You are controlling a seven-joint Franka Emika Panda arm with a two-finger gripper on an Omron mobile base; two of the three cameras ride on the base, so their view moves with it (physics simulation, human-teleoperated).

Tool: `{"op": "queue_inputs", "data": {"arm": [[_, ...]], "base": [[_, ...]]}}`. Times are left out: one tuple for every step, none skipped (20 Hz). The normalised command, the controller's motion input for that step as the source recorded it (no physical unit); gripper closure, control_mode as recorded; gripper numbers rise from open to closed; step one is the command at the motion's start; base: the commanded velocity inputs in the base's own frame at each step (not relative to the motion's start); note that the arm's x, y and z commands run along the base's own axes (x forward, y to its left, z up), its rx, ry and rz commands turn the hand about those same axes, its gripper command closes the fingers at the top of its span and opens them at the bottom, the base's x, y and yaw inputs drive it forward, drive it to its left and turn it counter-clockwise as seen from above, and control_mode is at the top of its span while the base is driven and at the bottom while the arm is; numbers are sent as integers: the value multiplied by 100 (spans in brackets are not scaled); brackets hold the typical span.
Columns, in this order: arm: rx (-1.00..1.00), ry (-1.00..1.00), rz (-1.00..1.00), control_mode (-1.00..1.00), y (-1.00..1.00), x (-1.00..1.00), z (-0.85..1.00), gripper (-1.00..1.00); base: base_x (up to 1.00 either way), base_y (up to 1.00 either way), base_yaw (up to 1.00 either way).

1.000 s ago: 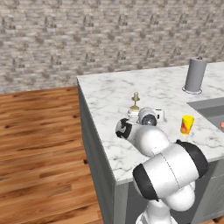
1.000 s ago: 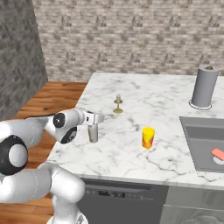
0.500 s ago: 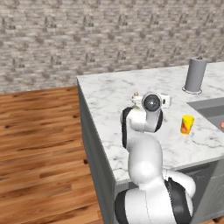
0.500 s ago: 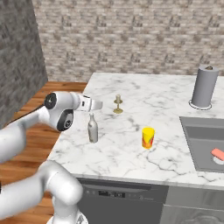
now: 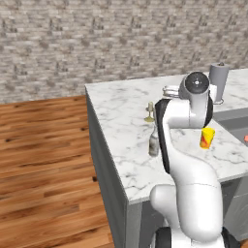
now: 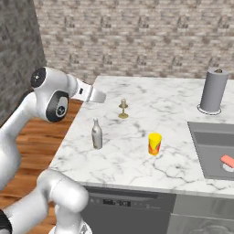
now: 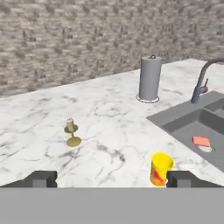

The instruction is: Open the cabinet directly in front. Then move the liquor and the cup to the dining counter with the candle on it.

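Observation:
The liquor [image 6: 96,135] stands upright on the dining counter [image 6: 137,169] near its left edge, also seen from the other side [image 5: 154,140]. Behind it is the candle [image 6: 123,109] [image 7: 72,132] on its little stand. The yellow cup [image 6: 155,144] [image 5: 207,138] [image 7: 161,169] stands to the right of the bottle. My gripper [image 6: 100,97] [image 7: 111,179] hovers open above the counter's left part, higher than the bottle and apart from it, with nothing between its fingers. The cabinet is out of view.
A grey upright cylinder [image 6: 213,90] on a round base stands at the back right. The built-in sink [image 6: 201,137] holds a pink sponge [image 6: 227,161], and the faucet [image 7: 203,81] rises beside it. Wood floor lies left of the counter [image 5: 43,160].
The hand has lifted up and away from the liquor, which stays standing on the counter. The arm has straightened upward. The cup and candle have not moved.

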Motion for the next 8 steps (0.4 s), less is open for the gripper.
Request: {"op": "queue_inputs", "data": {"arm": [[5, -33, 0, -100, -36, -100, 0, -100], [1, -41, 0, -100, -24, -100, 0, -100], [1, -41, 0, -100, -19, -100, 0, -100], [0, -39, 0, -100, -15, -100, 0, -100], [0, -36, 0, -100, 0, -100, -10, -100], [0, -36, 0, -100, 0, -100, -17, -100], [0, -37, 0, -100, 0, -100, -19, -100], [0, -40, 0, -100, 0, -100, -16, -100]], "base": [[0, 0, 0], [0, 0, 0], [0, 0, 0], [0, 0, 0], [0, 0, 0], [0, 0, 0], [0, 0, 0], [0, 0, 0]]}}
